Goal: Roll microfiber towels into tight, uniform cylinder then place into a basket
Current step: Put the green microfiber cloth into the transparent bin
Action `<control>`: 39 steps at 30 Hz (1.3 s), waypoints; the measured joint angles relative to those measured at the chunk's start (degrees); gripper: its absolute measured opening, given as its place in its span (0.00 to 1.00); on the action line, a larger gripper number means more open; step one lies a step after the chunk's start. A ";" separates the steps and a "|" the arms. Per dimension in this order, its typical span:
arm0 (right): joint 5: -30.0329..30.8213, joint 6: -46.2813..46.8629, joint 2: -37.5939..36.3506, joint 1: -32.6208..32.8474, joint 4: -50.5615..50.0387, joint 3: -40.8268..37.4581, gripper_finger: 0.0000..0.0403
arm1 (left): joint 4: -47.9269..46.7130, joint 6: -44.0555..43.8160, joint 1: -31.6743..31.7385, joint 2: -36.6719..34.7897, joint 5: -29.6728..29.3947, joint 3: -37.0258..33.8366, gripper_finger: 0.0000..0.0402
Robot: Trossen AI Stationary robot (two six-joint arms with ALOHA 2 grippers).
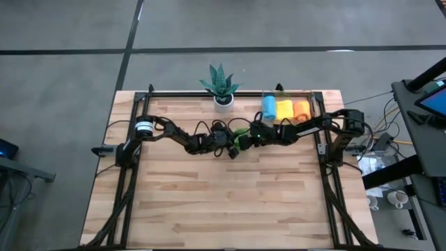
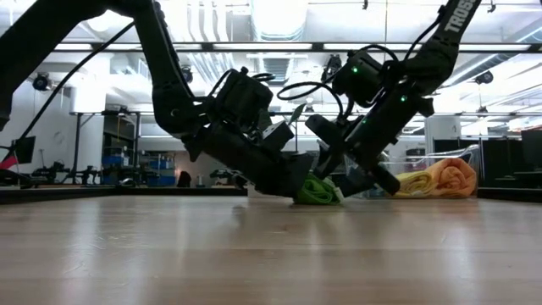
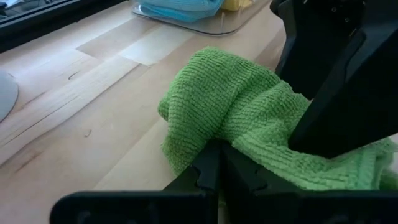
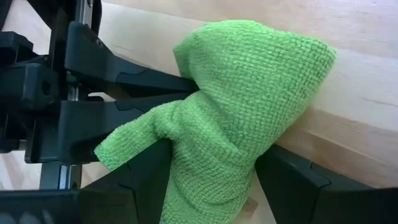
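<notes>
We count three rolls already in the basket (image 1: 314, 97) at the far right corner of the worktop (image 1: 230, 202): a light blue roll (image 1: 269, 107), a yellow roll (image 1: 285, 109) and an orange roll (image 1: 301, 109), lying side by side. That part of the job looks done.

What is left is the green towel (image 1: 242, 137). It lies on the worktop toward the far edge, near the middle, just beside the basket's near left corner and in front of the potted plant (image 1: 221, 85). It is not a tidy cylinder yet: in the wrist views it is bunched and humped, with a loose flap hanging out to one side.

Both arms are on it. Our left gripper (image 3: 219, 163) has its fingers pressed fully together, pinching an edge of the green cloth. Our right gripper (image 4: 211, 180) has its fingers spread wide, one on each side of the bundle, straddling it; we judge it is bracing or shaping the cloth, not clamping it.

So we judge the task to be in its last stretch: this fourth towel has to be tightened into a roll matching the others, then carried to the basket. The three rolls seem to fill most of the width, so fitting a fourth may be snug.
</notes>
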 joint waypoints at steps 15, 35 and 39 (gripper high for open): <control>2.16 -11.77 1.12 -0.19 0.06 0.22 0.08 | -0.95 7.11 -0.04 -2.80 -0.85 -1.45 0.00; 7.93 -25.37 -30.02 0.10 -28.33 0.28 0.08 | 9.87 11.98 -0.13 -26.44 -1.77 -20.68 0.00; 16.28 -27.94 -37.51 -1.50 -40.91 3.28 0.08 | 9.60 11.91 -0.11 -26.21 -1.79 -20.62 0.00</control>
